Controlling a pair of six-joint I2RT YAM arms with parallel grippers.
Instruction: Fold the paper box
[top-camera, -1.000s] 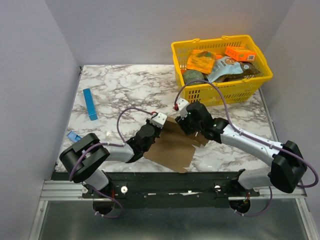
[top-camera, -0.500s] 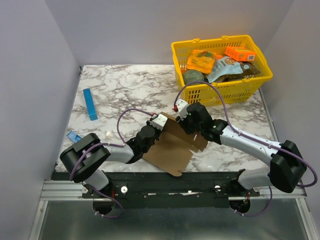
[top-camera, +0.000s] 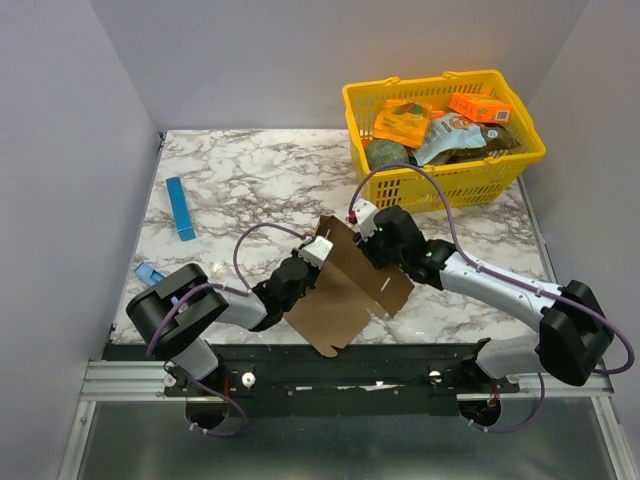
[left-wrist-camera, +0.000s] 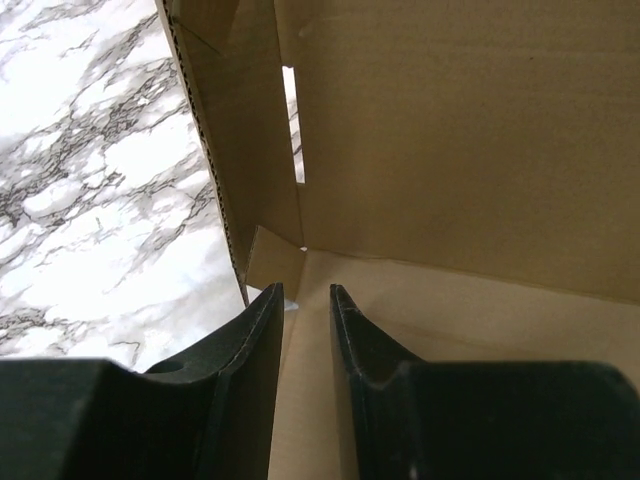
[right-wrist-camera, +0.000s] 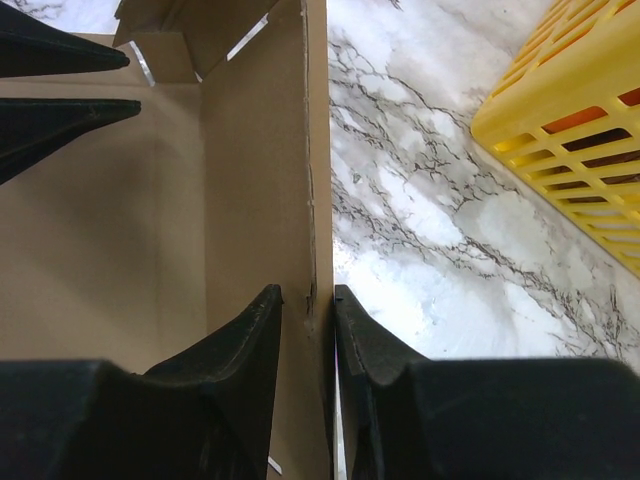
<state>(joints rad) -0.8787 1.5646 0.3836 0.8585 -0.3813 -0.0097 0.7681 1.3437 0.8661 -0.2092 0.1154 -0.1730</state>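
Paper box (top-camera: 345, 290) lies as a brown, partly folded sheet on the marble counter (top-camera: 250, 170) between the two arms in the top view, its far part raised off the surface. The left claw (top-camera: 305, 268) meets its left edge, the right claw (top-camera: 372, 255) its far edge. A yellow basket (top-camera: 450, 185) with orange boxes (top-camera: 480, 105) stands at the far right. A blue strip (top-camera: 180, 208) lies well apart at the far left.

From the left wrist, the left claw (left-wrist-camera: 300, 300) stands narrow, its fingers (left-wrist-camera: 260, 330) not meeting. A cardboard crease runs into the gap, below a slotted upright panel of the box (left-wrist-camera: 450, 130). Whether it pinches the cardboard cannot be told.

From the right wrist, the right claw (right-wrist-camera: 308, 300) is narrow around an upright wall of the box (right-wrist-camera: 100, 250). The wall's edge runs between the fingers (right-wrist-camera: 355, 330), not yet held. The other claw's dark fingertips (right-wrist-camera: 90, 115) show at the upper left. The basket (right-wrist-camera: 570, 130) stands at the right.
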